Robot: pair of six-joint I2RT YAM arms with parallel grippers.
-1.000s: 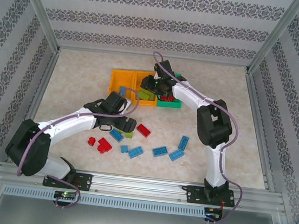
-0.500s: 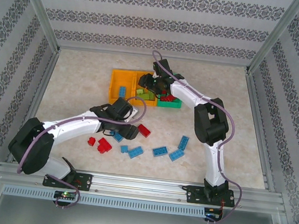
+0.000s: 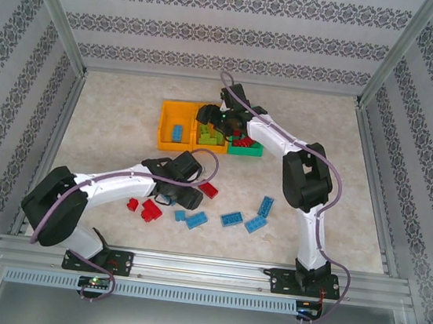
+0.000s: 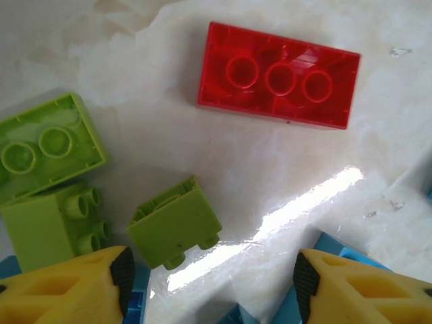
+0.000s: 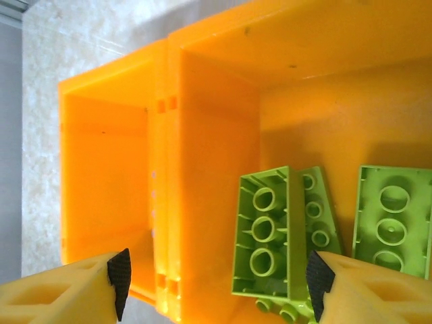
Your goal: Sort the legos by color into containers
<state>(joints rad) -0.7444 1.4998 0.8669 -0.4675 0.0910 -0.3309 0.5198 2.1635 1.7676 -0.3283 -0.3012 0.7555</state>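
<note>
Between the fingers [image 4: 67,290] of your left gripper [image 4: 209,277] there are parts of lime and blue bricks on the table [image 4: 270,169]; the fingers are spread wide and hold nothing. A small lime brick [image 4: 174,226] lies just ahead of the left finger and a red brick [image 4: 278,75] farther out. A second ago this arm was a little higher over the loose pile. It has sunk closer to the bricks, so I judge it has come for its next pick.

Two more lime bricks [image 4: 48,145] sit off to the left. Your right gripper [image 5: 219,283] is also open and empty, hanging over the middle orange bin [image 5: 223,88], where lime bricks [image 5: 266,233] lie undersides up — it has hardly moved there.

From above, the left orange bin [image 3: 165,120] holds a blue brick [image 3: 176,133] and the green bin [image 3: 257,153] holds red. Blue legos [image 3: 232,218] and red ones lie scattered on the table — you are perhaps halfway.
</note>
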